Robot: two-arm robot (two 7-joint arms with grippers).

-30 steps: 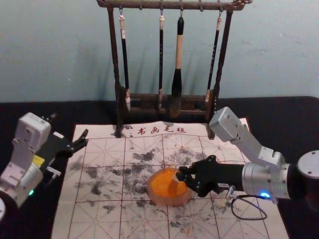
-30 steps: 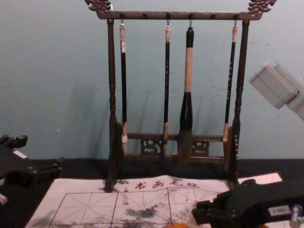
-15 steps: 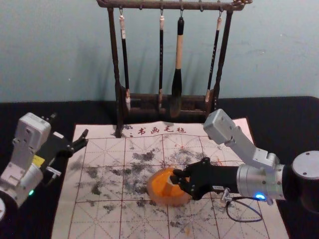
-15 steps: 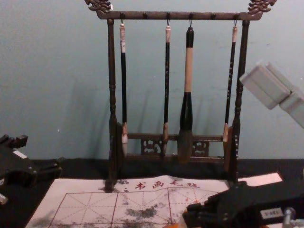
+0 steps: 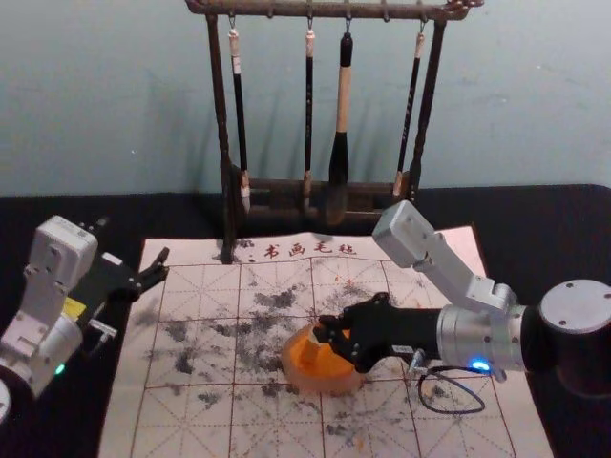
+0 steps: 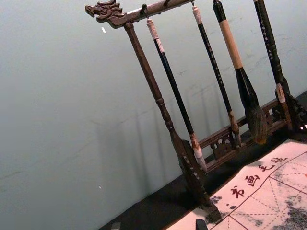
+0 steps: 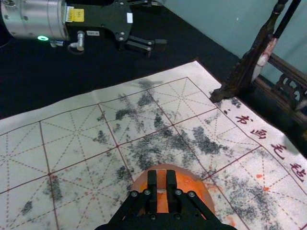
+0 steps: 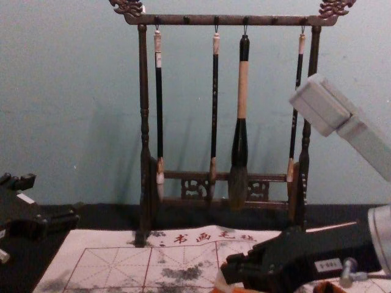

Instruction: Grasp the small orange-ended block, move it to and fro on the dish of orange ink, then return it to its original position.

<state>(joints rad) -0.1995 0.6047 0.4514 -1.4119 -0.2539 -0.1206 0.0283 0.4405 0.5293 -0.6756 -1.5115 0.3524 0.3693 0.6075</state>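
The right arm (image 5: 482, 336) reaches in level from the right edge of the head view, a grey housing (image 5: 405, 233) slanting up from its wrist. The right end effector (image 5: 330, 339) points left near the centre, fingers pinched nearly together. At the left edge, the left end effector (image 5: 132, 246) is parked, fingers spread, aimed up and rightward.

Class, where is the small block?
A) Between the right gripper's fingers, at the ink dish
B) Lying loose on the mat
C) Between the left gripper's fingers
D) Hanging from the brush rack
A: the right wrist view shows the block pinched by the right gripper, over the dish of orange ink.
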